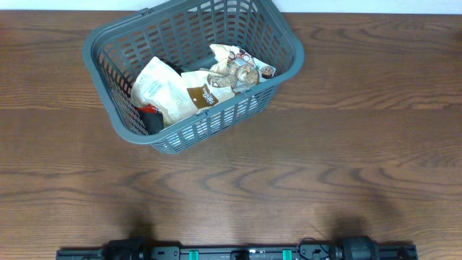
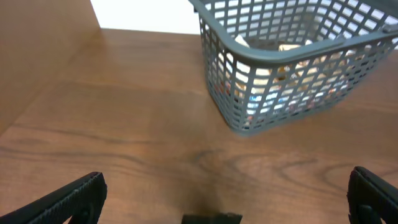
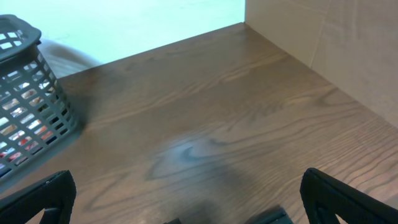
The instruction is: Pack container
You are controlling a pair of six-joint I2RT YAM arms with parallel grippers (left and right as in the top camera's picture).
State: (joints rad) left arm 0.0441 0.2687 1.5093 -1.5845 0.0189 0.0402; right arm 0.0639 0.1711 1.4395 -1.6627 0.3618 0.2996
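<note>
"Grey basket, where is it?" asks the child.

"It sits at the far side of the brown table, a bit to my left, turned at a slant. Its sides are full of holes, so I can peek in."

"What is in it?"

"Packets. A pale packet leans at the left end. A crinkly packet lies at the right end. A red thing peeks out from under them. They all lie below the rim, so I think they will not tip out."

"Is there more to pack?"

"I see no loose packet on the wood, so I think the job is done, or nearly done."

"What are your claws doing?"

"My left claw is spread wide and holds nothing. It hangs high over the table, facing a corner of the basket, not touching it. My right claw is spread wide too, with nothing in it. The basket is off at the left edge of its view, well apart."

"Why so far back?"

"I think it is so I don't bump the basket, and so the top camera can see inside."
</note>
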